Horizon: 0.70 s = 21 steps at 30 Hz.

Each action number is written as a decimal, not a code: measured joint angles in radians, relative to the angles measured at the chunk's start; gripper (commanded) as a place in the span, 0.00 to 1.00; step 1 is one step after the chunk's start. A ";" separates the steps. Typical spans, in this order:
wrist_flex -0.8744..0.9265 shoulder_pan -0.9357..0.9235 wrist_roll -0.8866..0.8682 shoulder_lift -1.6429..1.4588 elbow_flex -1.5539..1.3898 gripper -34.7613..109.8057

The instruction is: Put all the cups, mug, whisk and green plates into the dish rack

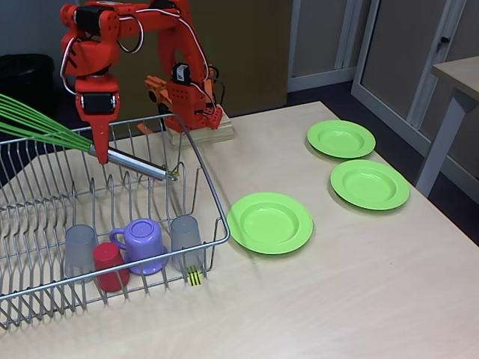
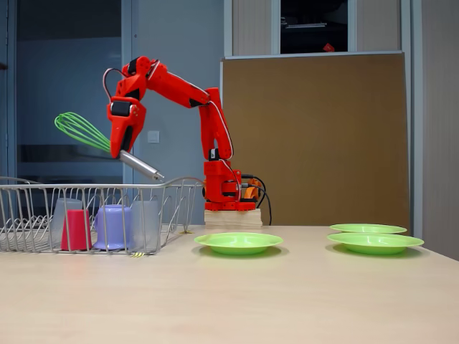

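I see my end effector [image 1: 100, 153] clamped on the whisk [image 1: 45, 123], held tilted above the dish rack [image 1: 213, 198]. Inside the rack stand two grey cups [image 1: 79, 250], a red cup [image 1: 110, 266] and the mug [image 1: 144, 245]. Three green plates [image 1: 270, 222] lie on the tabletop [image 1: 337, 299] right of the rack.

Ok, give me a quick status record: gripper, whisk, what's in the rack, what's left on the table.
gripper: shut on the whisk, held above the dish rack
whisk: tilted, silver handle end lower, green wires up
in rack: two grey cups, red cup, mug
on table: three green plates, outside the rack
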<state>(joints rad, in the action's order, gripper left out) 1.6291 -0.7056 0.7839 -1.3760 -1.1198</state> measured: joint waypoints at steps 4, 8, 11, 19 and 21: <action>-0.046 0.017 0.034 0.077 -0.015 0.24; -0.092 0.014 0.046 0.152 -0.048 0.24; -0.127 0.012 0.051 0.209 -0.049 0.24; -0.175 0.025 0.064 0.350 -0.025 0.24; -0.178 0.035 0.061 0.370 -0.005 0.24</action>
<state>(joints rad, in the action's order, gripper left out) 1.4511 -0.6703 0.8452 -1.0063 -1.1244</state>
